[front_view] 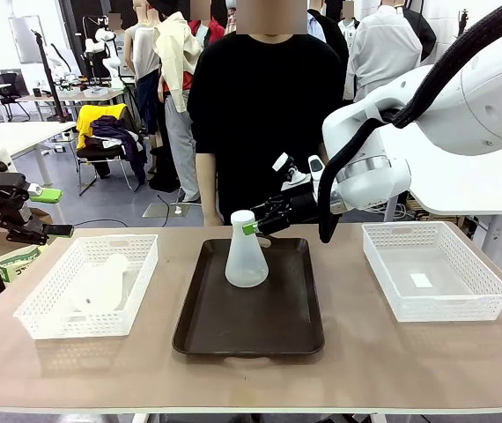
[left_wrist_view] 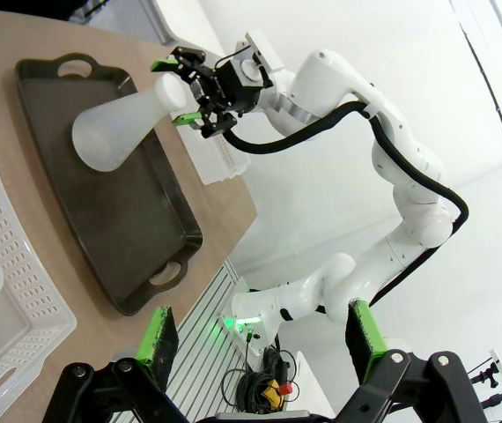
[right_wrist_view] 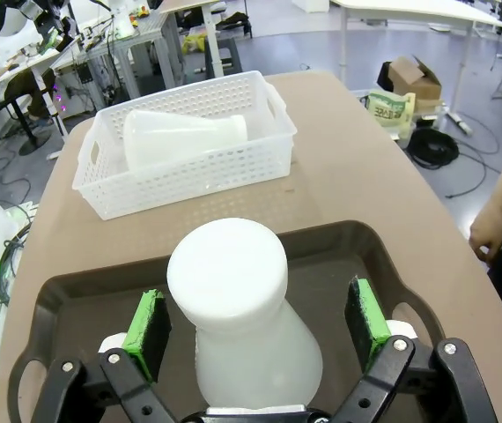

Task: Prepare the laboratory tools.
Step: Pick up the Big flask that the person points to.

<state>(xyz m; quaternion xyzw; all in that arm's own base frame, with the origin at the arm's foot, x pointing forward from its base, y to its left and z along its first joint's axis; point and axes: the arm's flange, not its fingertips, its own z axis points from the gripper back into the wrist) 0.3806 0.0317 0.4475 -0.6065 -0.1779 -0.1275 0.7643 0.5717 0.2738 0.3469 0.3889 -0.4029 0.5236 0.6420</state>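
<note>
Tray (front_view: 233, 339) sits mid-bench with one flask (front_view: 246, 256) upright on its far half. Right gripper (right_wrist_view: 260, 330) jaws are wide either side of the neck, pads not touching. Second flask (front_view: 99, 284) lies in the basket (front_view: 84, 330) by the left edge, so roughly half done. Left gripper (front_view: 53, 212) jaws are wide and empty, off the left edge. Tan bench (front_view: 365, 361), person at the far edge, open lab with white desks behind.

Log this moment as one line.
right claw: open, straddling neck of upright flask on tray | other flask: lying in left basket | left claw: open, holding nothing
</note>
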